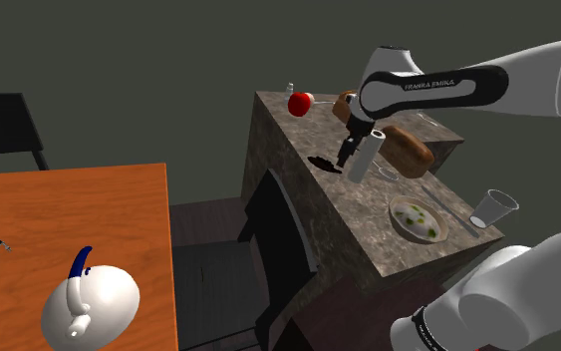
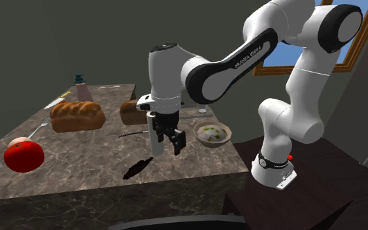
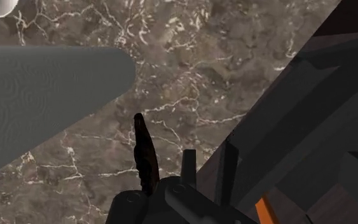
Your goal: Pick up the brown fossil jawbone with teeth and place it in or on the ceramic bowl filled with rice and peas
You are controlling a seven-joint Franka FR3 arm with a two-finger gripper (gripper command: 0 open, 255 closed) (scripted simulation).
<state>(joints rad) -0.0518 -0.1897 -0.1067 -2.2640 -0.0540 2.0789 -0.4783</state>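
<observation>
Gripper point(image 2: 169, 145) hovers, fingers apart and empty, above the desk point(image 2: 189, 163); in the second exterior view, jawbone point(image 2: 138, 168) lies at its seven o'clock, bowl point(image 2: 214, 140) at three.

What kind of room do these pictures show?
Probably a kitchen or dining area: a marbled counter carries a bread loaf and a bowl of food, and a wooden table stands beside it.

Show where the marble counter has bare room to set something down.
Bare: along the second exterior view's near edge, between the round red tomato and the dark brown jawbone, and before the rice-and-peas bowl. Crowded: around the two brown bread loaves.
</observation>
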